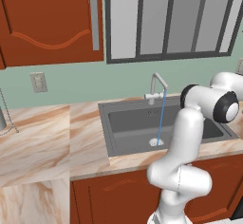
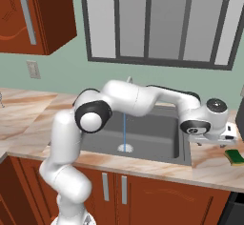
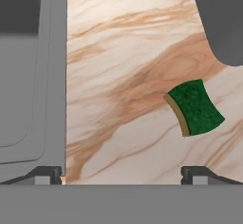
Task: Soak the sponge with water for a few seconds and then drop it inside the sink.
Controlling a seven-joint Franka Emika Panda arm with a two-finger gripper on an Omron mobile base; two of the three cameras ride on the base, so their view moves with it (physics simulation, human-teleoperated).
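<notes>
The sponge (image 3: 195, 107), green with a thin yellow layer, lies flat on the marble counter (image 3: 123, 52) to the right of the sink (image 3: 54, 76). From the right base view the sponge (image 2: 235, 156) rests near the counter's front edge. My gripper (image 3: 122, 175) hovers above the counter between sink and sponge, open, its fingertips (image 3: 197, 172) wide apart with nothing between them. The hand (image 2: 228, 133) is above and just left of the sponge. Water (image 1: 160, 116) runs in a thin blue stream from the faucet (image 1: 156, 83) down to the drain (image 1: 156, 142) of the sink (image 1: 107, 128).
A dark grey object (image 3: 223, 19) stands on the counter beyond the sponge, at the right edge of the right base view (image 2: 239, 119). The arm's white links (image 2: 143, 97) stretch across the basin (image 2: 186, 148). A window and red-brown cabinets (image 1: 47, 19) hang above.
</notes>
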